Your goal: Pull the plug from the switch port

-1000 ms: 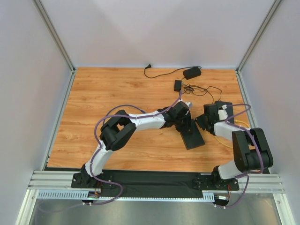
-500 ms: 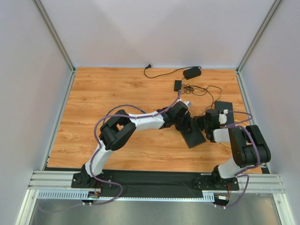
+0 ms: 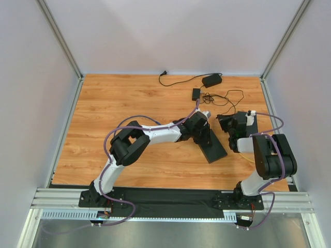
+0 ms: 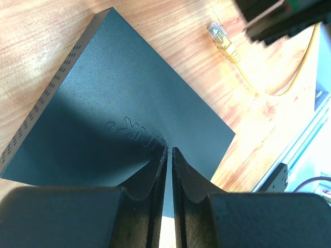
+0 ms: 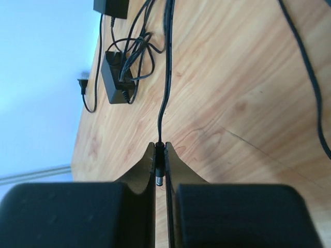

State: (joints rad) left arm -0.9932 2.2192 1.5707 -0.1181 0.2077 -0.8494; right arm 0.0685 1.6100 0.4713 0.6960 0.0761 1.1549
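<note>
My right claw (image 5: 160,151) pinches the black plug (image 5: 160,171) near the switch (image 4: 119,113), which my near-closed left claw (image 4: 169,152) presses to the counter (image 4: 170,41), so I'd draw straight away, never sideways.

Bright, even light; shadow across switch (image 4: 103,93); near foreground blurred (both wrist views).
</note>
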